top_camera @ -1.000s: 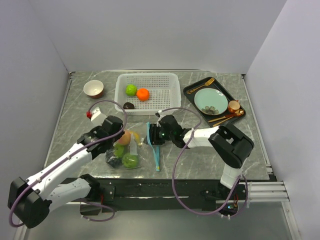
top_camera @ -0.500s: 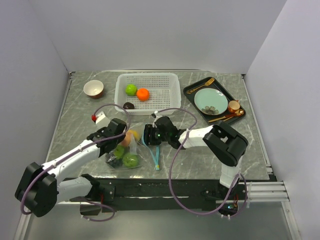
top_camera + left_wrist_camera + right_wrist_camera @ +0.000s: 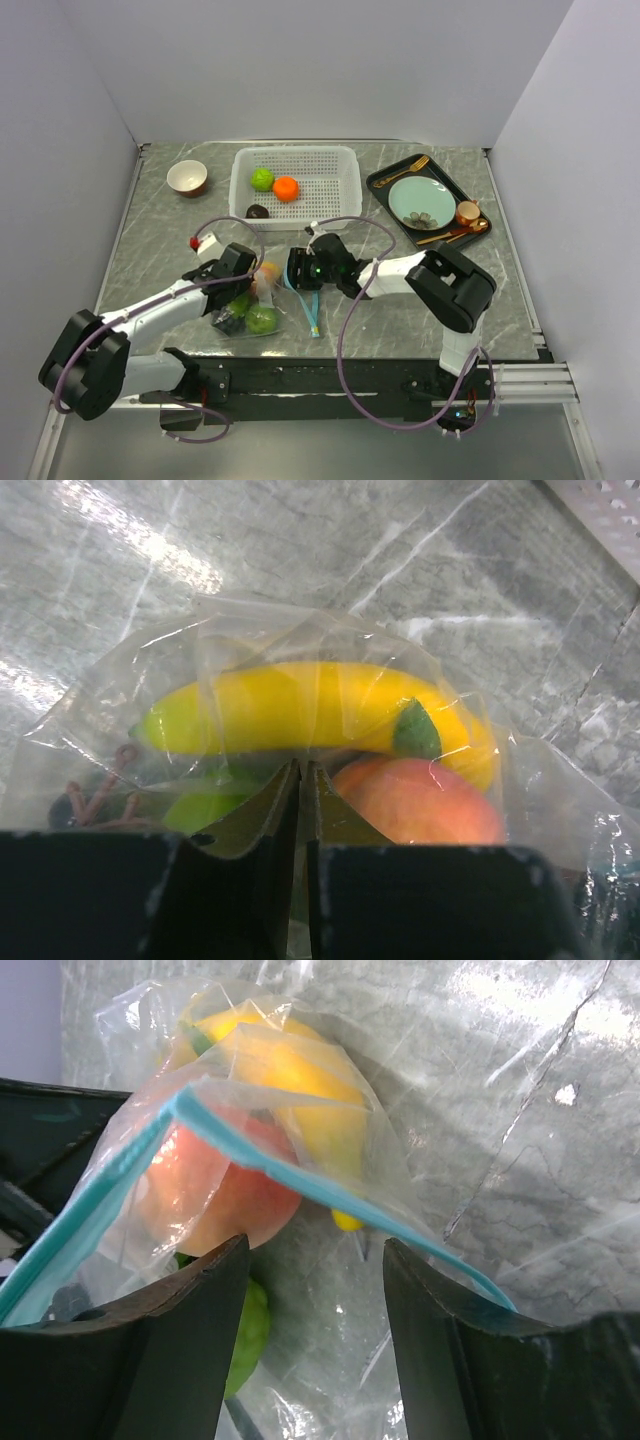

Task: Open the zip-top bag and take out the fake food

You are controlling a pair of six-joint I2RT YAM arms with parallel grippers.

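Bench (image 3: 400, 300): your grey marbled surface carried everything, both arms reaching in from its near edge.
Basket (image 3: 325, 185): white and perforated, it stood at the back centre.
Tray (image 3: 378, 183): black, it sat at the back right with a pale-green plate (image 3: 415, 195) on it.
Zip-top bag (image 3: 275, 305): it lay near the front, left of centre, between your two pincers, with its teal zip strip (image 3: 300, 1165) on the right side.
Left pincer (image 3: 302, 770): you had it drawn narrow, its tips pinching the bag's clear film just in front of the banana.
Right pincer (image 3: 315, 1250): you had it spread wide at the bag's mouth; the zip strip crossed the gap between its fingers, gripped by neither.
Bowl (image 3: 187, 177): it stood at the back left, well apart from the bag.
Fake food, bagged: a yellow banana (image 3: 300, 705), a peach (image 3: 420, 800), a green fruit (image 3: 262, 320) and dark grapes (image 3: 228, 322) were inside the bag.
Fake food, in the basket: a green fruit (image 3: 262, 179), an orange (image 3: 286, 188) and a dark piece (image 3: 258, 211) lay at its left end.
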